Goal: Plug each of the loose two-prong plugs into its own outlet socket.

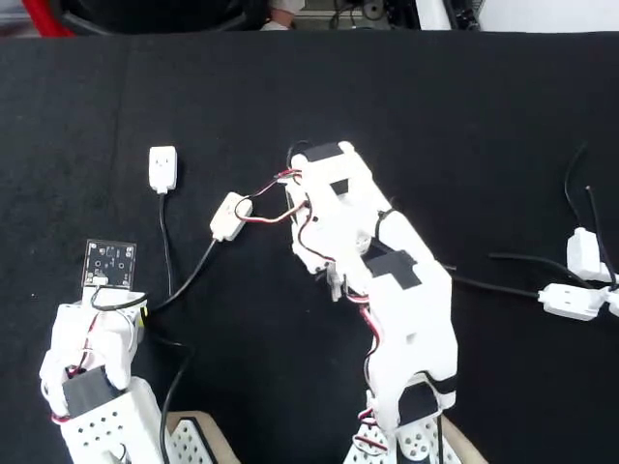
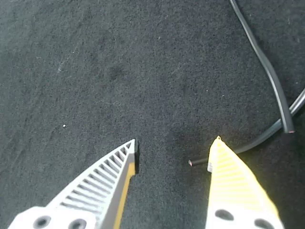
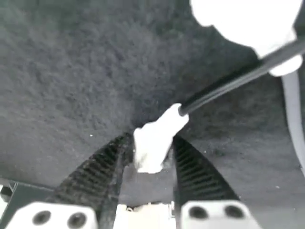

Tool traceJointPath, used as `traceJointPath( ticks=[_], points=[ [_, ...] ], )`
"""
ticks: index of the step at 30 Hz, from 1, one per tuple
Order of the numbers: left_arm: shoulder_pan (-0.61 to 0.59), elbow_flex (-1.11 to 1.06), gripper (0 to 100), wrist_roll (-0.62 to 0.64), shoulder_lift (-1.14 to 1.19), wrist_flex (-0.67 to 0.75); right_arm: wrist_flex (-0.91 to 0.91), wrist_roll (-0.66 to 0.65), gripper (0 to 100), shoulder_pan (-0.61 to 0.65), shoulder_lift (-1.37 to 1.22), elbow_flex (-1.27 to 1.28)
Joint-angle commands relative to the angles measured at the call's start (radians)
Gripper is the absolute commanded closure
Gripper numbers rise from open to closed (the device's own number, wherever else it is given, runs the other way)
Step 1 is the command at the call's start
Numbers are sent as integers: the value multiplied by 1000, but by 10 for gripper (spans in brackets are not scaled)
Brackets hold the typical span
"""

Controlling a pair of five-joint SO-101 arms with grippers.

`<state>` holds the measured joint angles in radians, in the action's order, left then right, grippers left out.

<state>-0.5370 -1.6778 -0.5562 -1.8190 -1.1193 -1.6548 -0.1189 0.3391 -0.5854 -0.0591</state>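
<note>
My right gripper [image 3: 151,140] is shut on a small white plug [image 3: 152,143]; its black fingers [image 3: 107,164] press it from both sides just above the cloth. The plug's black cord [image 3: 233,81] runs off past a larger white body [image 3: 243,19]. In the high view the right arm [image 1: 368,251] folds over the table's middle and hides its own gripper. My left gripper [image 2: 174,148] stands open over bare cloth, with a loose black cord end [image 2: 198,162] by its yellow finger [image 2: 228,176]. Two white outlet sockets lie left of centre.
A black cloth [image 1: 464,126] covers the table. White plug or socket pieces [image 1: 571,300] with black cords [image 1: 493,287] lie at the right edge. A black cord [image 1: 189,275] runs from the centre-left outlet socket towards the left arm [image 1: 92,338] at the near left.
</note>
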Motion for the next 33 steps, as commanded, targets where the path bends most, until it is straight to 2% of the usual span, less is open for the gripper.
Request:
traceJointPath(
  ticks=[1,6,11,18,27,29,31,33],
  points=[
    [7,-18,755,2,-6,21,-48,2,875,-25,2,-84],
    [7,-18,755,2,-6,21,-101,9,875,-23,1,-202],
    [7,-18,755,2,-6,21,-95,81,875,-18,-4,-232],
    [7,-18,755,2,-6,21,-61,81,875,-34,-48,-203],
    [7,-18,755,2,-6,21,-41,81,875,-91,-162,-309],
    [7,-18,755,2,-6,21,-41,81,894,-89,-162,-315],
    [7,-21,755,2,-6,21,-41,81,955,-84,-160,-318],
    [7,-21,755,2,-6,21,-41,81,953,-83,-160,-318]
  ],
)
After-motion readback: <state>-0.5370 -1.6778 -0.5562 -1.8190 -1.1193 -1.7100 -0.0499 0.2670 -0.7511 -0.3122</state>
